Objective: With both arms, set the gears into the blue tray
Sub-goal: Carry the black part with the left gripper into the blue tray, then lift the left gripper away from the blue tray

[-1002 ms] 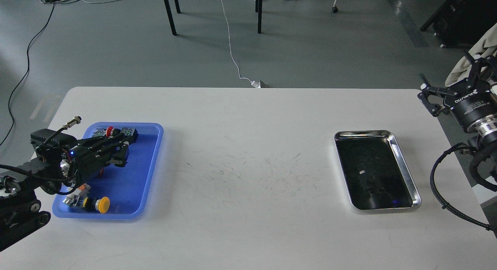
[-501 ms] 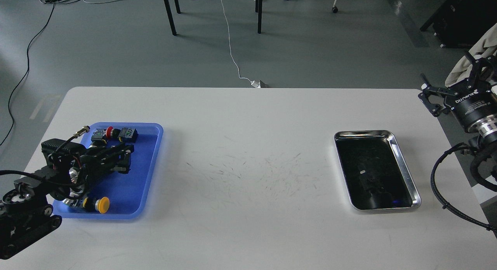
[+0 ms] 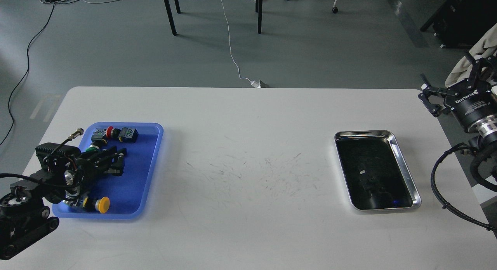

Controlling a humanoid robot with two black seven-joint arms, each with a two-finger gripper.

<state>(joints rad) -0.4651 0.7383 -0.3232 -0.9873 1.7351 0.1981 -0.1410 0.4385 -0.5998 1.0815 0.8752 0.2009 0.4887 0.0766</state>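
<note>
The blue tray point(image 3: 149, 173) lies at the table's left. My left gripper point(image 3: 121, 161) hovers low over the tray's middle, pointing right, and its fingers look apart with nothing seen between them. My right gripper point(image 3: 446, 76) hangs beyond the table's right edge with its fingers spread wide and empty. I can make out no gears with certainty. A tiny pale spot point(image 3: 372, 179) shows on the steel tray's dark bottom, too small to tell what it is.
Push-button switches lie in the blue tray: a red-capped one point(image 3: 110, 131) at the back, a yellow-capped one point(image 3: 103, 205) at the front. A shiny steel tray point(image 3: 404, 161) sits at the right. Chair legs and cables are on the floor beyond the table.
My left gripper has come down lower over the blue tray and opened wider. The right arm has not moved.
</note>
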